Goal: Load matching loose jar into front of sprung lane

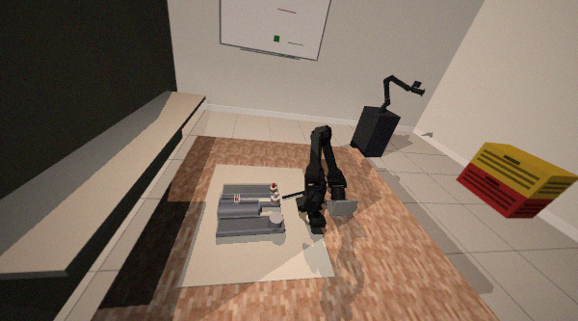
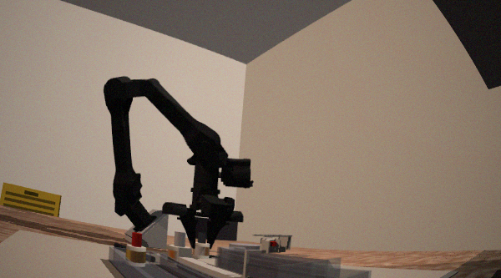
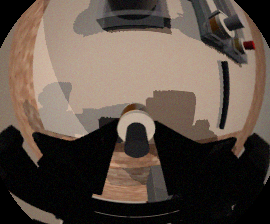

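My gripper (image 2: 202, 249) (image 3: 135, 123) points down with its fingers shut on a loose jar (image 2: 202, 251) (image 3: 136, 118), which has a white shoulder, a brownish band and a dark grey knob. The jar stands upright by the right edge of the pale mat, and in the top view the arm mostly hides it. The grey lane rack (image 1: 236, 226) lies to the left. At its front stand a jar with a grey knob (image 1: 275, 198) (image 2: 179, 240) (image 3: 233, 21) and a jar with a red knob (image 1: 274, 187) (image 2: 136, 240) (image 3: 249, 45). The pusher plate is too small to make out.
A wide grey round piece (image 1: 275, 219) sits at the rack's near front corner. A thin dark bar (image 1: 293, 196) (image 3: 224, 95) lies on the pale mat (image 1: 250, 264) (image 3: 111, 60) between rack and arm. A small tag with a red mark (image 1: 237, 198) (image 2: 273, 244) stands on the rack.
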Available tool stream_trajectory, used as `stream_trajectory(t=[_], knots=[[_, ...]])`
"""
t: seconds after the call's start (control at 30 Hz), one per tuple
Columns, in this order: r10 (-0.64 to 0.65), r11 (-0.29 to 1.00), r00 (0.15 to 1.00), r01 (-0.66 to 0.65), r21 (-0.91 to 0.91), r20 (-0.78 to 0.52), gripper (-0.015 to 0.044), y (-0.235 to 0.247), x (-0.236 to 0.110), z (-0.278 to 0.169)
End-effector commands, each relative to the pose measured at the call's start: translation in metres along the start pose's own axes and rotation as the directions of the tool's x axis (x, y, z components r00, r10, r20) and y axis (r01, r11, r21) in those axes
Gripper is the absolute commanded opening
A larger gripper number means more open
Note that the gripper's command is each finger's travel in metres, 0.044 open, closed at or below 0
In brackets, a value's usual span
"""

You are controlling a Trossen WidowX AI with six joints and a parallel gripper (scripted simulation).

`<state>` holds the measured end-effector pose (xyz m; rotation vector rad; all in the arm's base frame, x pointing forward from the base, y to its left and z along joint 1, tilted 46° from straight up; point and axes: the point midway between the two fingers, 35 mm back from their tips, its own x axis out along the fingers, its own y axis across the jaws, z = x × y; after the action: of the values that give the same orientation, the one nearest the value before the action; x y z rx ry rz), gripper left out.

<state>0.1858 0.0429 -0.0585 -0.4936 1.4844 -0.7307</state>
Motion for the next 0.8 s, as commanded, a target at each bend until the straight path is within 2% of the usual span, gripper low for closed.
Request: stream_trajectory(t=[0.0,0.07,0.1,0.57,0.77], knots=[[-0.001,1.0,1.0,0.001,-0.003,0.0,0.0059,0.0,-0.003,0.0],[0.001,1.0,1.0,-0.001,-0.004,0.0,0.0006,0.003,-0.013,0.001],[0.002,1.0,1.0,-0.002,-0.004,0.0,0.0,0.004,-0.018,0.001],[0.002,1.0,1.0,-0.002,-0.005,-0.002,0.0,0.01,-0.099,-0.007],[0.005,1.0,1.0,-0.005,-0.006,-0.005,0.0,0.008,-0.103,-0.006]])
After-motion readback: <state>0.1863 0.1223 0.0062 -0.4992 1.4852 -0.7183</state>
